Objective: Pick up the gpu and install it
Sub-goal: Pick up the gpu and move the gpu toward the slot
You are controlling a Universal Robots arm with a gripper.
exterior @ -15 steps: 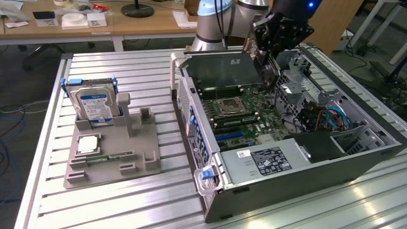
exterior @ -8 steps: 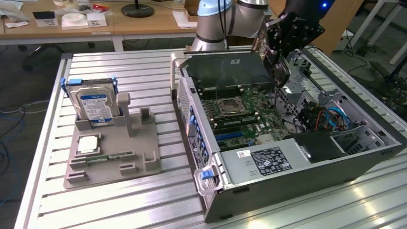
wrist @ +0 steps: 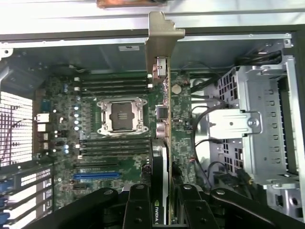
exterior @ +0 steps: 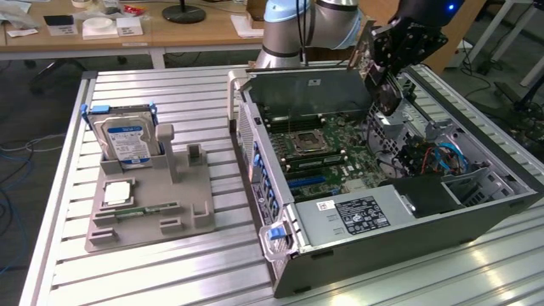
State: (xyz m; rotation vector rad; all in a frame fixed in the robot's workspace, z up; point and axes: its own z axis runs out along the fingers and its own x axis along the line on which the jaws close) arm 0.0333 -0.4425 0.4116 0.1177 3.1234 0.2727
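Above the open case (exterior: 383,255): gpu (wrist: 164,114), edge-on, clamped in gripper (wrist: 164,206), hanging clear of motherboard (wrist: 183,138). Handling, as judged: hold card upright, bracket (wrist: 164,33) toward rear wall; square its edge to blue slot (wrist: 95,175); avoid tilt and cables.

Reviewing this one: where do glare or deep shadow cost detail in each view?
Exterior view: glare streaks the slatted table beside the computer case, and the gripper holding the gpu is a dark mass. Wrist view: the vent grille is blown out white, while the fingers sit in shadow.
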